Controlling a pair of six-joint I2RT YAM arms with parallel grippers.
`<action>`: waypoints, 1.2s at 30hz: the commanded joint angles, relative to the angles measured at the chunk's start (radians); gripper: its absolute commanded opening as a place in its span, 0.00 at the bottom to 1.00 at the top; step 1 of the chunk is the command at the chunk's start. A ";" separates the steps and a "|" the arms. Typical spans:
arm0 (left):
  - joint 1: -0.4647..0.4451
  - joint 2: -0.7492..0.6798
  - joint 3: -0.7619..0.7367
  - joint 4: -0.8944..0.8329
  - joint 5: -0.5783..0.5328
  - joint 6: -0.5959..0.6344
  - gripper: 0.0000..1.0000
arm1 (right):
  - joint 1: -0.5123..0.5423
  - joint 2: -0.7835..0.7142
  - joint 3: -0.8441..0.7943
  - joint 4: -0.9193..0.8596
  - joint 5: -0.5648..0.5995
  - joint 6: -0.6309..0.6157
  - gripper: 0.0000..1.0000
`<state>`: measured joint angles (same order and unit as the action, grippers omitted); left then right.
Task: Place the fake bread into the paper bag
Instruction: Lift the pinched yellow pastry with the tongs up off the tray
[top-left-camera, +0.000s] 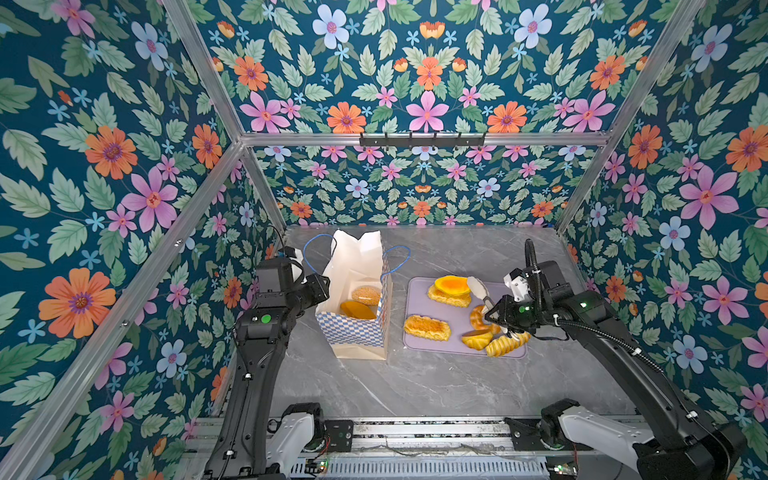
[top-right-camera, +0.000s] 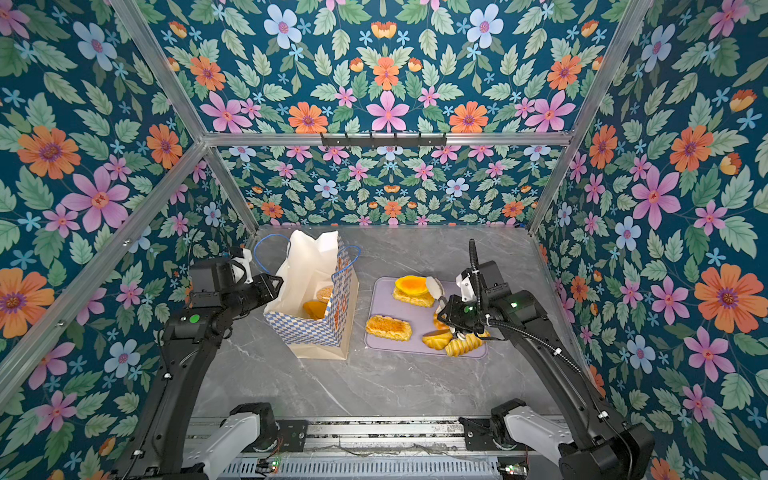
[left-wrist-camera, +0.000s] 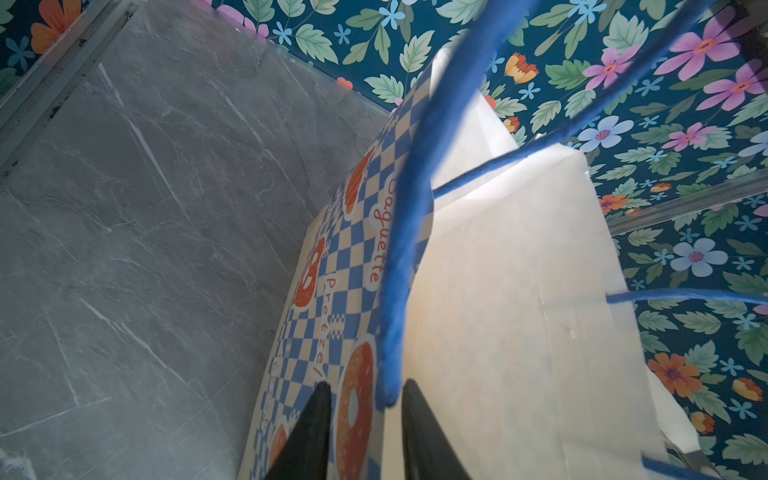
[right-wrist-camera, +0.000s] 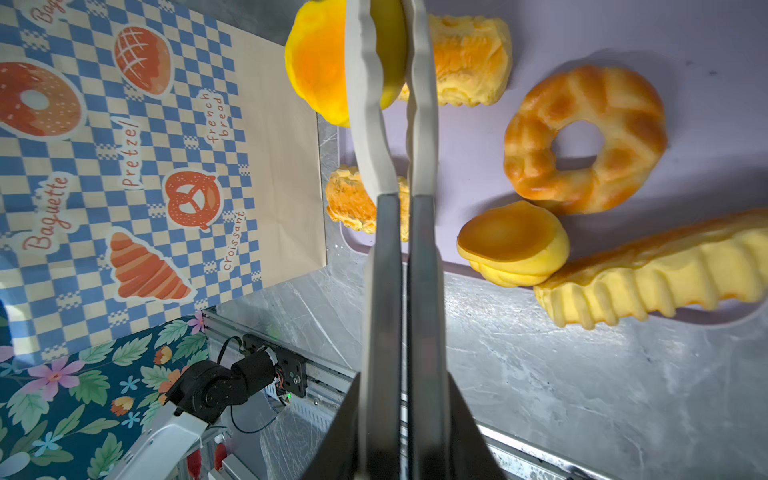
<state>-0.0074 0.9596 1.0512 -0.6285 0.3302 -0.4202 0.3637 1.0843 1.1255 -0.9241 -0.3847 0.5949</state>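
Clock set on the top views, 12 = back wall: paper bag (top-left-camera: 351, 332) stands upright at 9 o'c of the lilac tray (top-left-camera: 457, 321), mouth open, its 3 o'c wall just beside the tray's edge w/ only a sliver of table (top-left-camera: 415, 386) btwn. L gripper (left-wrist-camera: 365, 386) sits astride the bag's 9 o'c rim and a blue cord handle (left-wrist-camera: 399, 257), tips a narrow gap apart; can't tell if it pinches. R gripper (right-wrist-camera: 401, 399) is clamped on tongs (right-wrist-camera: 374, 124), blades closed on the orange-topped tart (top-left-camera: 451, 284) at the tray's 12 o'c edge. Fake bread (top-left-camera: 427, 327) lies mostly on the tray; a sesame bun (top-left-camera: 365, 295) and an orange-brown piece (top-left-camera: 358, 310) are inside the bag. Ridged loaf (right-wrist-camera: 648, 278) overhangs the tray's 6 o'c edge, small tart (right-wrist-camera: 513, 245) touching it. Open table at 6 o'c of bag & tray
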 joint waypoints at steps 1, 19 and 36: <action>0.000 0.005 0.008 0.013 0.000 -0.003 0.31 | 0.000 -0.003 0.028 -0.011 -0.005 -0.007 0.19; 0.000 0.016 0.009 0.019 0.006 -0.001 0.30 | 0.000 0.012 0.208 -0.088 0.018 -0.040 0.19; 0.000 0.011 0.010 0.022 0.005 0.000 0.30 | 0.001 0.077 0.409 -0.131 0.017 -0.066 0.19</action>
<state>-0.0074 0.9745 1.0573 -0.6239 0.3351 -0.4202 0.3645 1.1500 1.5002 -1.0592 -0.3630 0.5457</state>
